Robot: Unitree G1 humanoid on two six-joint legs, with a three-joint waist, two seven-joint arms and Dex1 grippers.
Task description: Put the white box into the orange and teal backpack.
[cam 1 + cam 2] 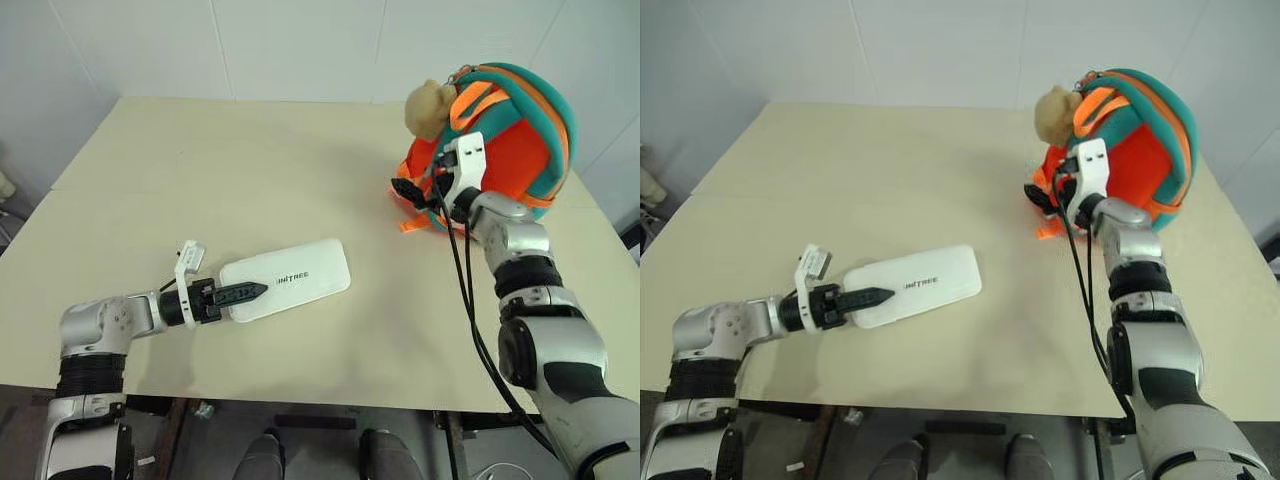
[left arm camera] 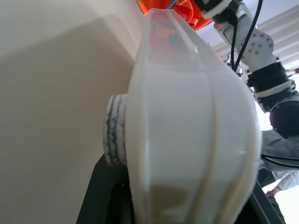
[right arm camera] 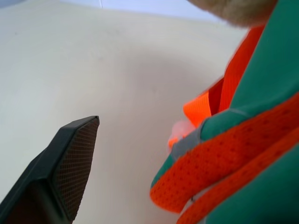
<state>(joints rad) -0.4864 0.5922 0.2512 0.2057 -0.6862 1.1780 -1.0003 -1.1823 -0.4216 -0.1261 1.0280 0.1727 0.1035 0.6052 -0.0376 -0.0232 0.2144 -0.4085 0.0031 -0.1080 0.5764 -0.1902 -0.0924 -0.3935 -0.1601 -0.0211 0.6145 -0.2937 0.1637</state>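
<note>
Nearest, the left gripper (image 1: 243,294) pinches one end of the white box (image 1: 290,277), a flat, smooth slab with rounded corners held just above the matte beige table (image 1: 200,170). Beyond the box, the right gripper (image 1: 408,190) stands spread wide beside the rounded orange and teal backpack (image 1: 510,150), with its mesh straps and tan plush toy (image 1: 428,107).

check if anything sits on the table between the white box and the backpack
Nothing visible does. The white box, clamped by the left gripper, and the orange and teal backpack have only bare table between them. The open right gripper is at the backpack's front, beside the path rather than across it.
</note>
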